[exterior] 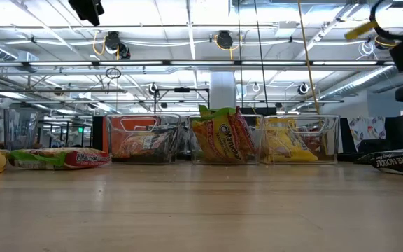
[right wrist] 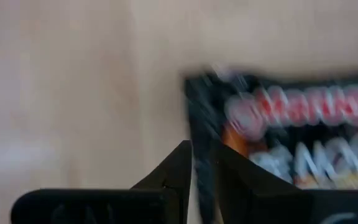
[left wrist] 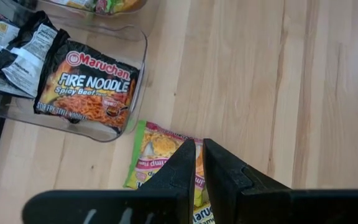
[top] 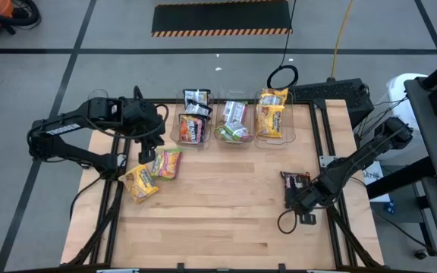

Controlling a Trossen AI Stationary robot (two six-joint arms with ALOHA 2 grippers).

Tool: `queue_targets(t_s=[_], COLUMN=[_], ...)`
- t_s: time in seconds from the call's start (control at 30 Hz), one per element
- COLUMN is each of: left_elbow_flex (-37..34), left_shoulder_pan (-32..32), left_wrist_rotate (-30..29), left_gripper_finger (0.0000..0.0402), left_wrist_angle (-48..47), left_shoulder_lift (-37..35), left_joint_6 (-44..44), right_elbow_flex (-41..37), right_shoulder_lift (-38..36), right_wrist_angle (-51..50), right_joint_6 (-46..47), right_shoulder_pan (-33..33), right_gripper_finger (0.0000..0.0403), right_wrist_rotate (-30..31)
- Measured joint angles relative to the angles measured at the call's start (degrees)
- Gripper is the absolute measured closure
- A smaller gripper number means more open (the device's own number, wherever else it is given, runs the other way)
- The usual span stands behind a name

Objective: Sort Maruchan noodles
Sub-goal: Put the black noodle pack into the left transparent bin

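Note:
A dark Maruchan packet (top: 294, 180) lies near the table's right edge, also seen in the right wrist view (right wrist: 303, 137). My right gripper (top: 298, 199) (right wrist: 205, 155) is at its near end, pointing steeply down and slightly open. At the left, a green-edged packet (top: 167, 163) (left wrist: 160, 155) and a yellow packet (top: 139, 182) lie flat on the wood. My left gripper (top: 149, 156) (left wrist: 199, 155) hovers shut high above the green-edged one and holds nothing. Three clear bins at the far side hold dark (top: 194, 125), green (top: 234, 127) and yellow (top: 271, 114) packets. My right gripper is above the dark packet's edge (right wrist: 197, 118), with nothing in the narrow gap between its two fingers. It comes at the packet from above, at a steep slant. The picture is blurred. In the low view the packet (exterior: 394, 159) still rests on the table.
The three bins stand in a row along the far edge, the leftmost with its rim (left wrist: 143, 56) just beyond the green-edged packet. Bare wood (top: 226, 212) fills the middle and near part of the table. A cable loop (top: 283, 76) lies behind the bins.

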Motion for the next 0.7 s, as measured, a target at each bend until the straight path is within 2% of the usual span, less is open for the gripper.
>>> queue_targets(t_s=[0.17,0.43,0.7], left_elbow_flex=[0.0,0.0,0.0], left_shoulder_pan=[-0.01,-0.02,0.0], left_wrist_rotate=[0.0,0.0,0.01], left_gripper_finger=[0.0364,0.0364,0.0364], left_wrist_angle=[-0.01,-0.03,-0.06], left_shoulder_lift=[0.01,0.01,0.0], left_joint_6=[0.0,0.0,0.02], right_elbow_flex=[-0.04,-0.04,-0.04], right_shoulder_lift=[3.13,3.82,4.04], right_wrist_angle=[-3.32,1.53,1.47], right_joint_6=[-1.52,-1.95,-1.07], right_shoulder_pan=[0.15,0.24,1.61], right_gripper_finger=[0.0351,0.0351,0.0351], right_wrist_rotate=[-0.78,-6.81,-4.86])
